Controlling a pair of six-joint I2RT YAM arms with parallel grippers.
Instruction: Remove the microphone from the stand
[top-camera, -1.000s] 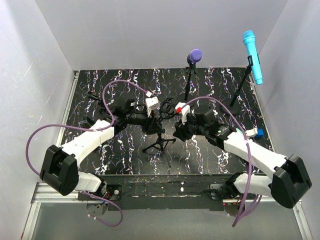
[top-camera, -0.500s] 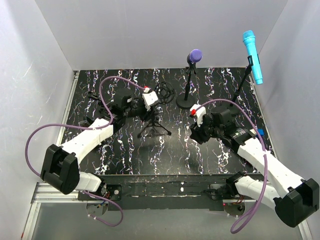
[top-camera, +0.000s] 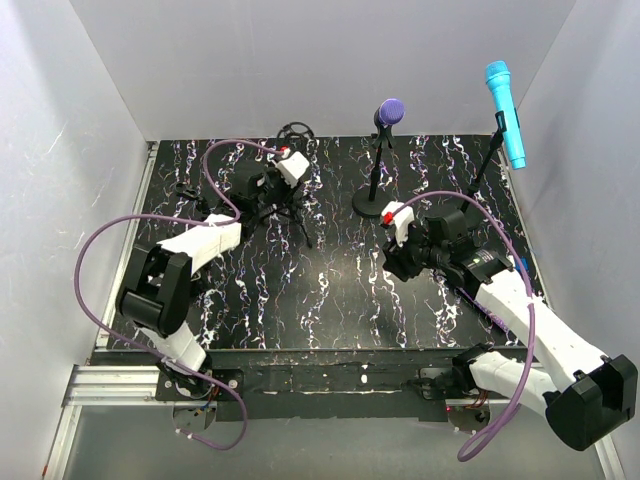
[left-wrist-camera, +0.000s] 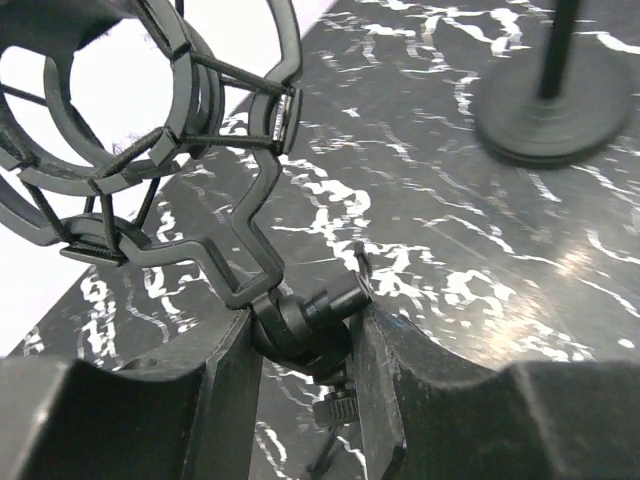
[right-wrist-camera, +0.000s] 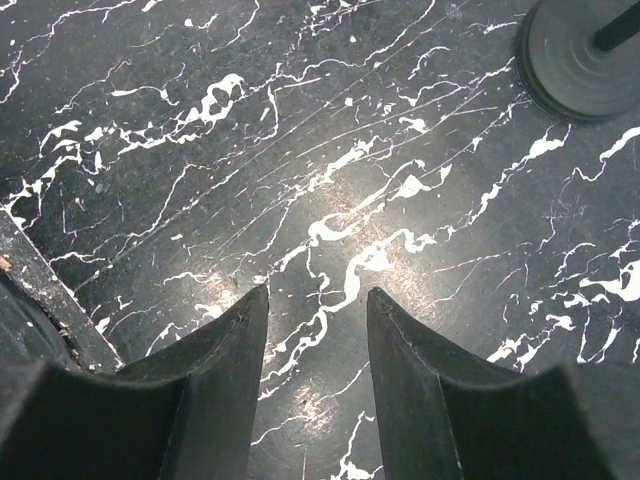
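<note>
My left gripper (top-camera: 288, 188) is shut on the swivel joint (left-wrist-camera: 300, 328) of a small black tripod stand (top-camera: 297, 215) at the back left. The stand's shock-mount ring (top-camera: 293, 132) holds nothing; it fills the upper left of the left wrist view (left-wrist-camera: 180, 100). A purple microphone (top-camera: 389, 110) stands upright on a round-base stand (top-camera: 371, 207) at the back centre. A cyan microphone (top-camera: 505, 105) sits tilted on a stand (top-camera: 478, 175) at the back right. My right gripper (top-camera: 395, 262) is open and empty over bare table (right-wrist-camera: 318, 300), in front of the purple microphone's stand.
White walls close in the black marbled table (top-camera: 330, 310) on three sides. The round base (right-wrist-camera: 585, 55) of the purple microphone's stand shows at the top right of the right wrist view. Purple cables loop off both arms.
My left gripper has carried the tripod stand from the table's middle to the back left. My right gripper drew away to the right, empty, and has held there since.
</note>
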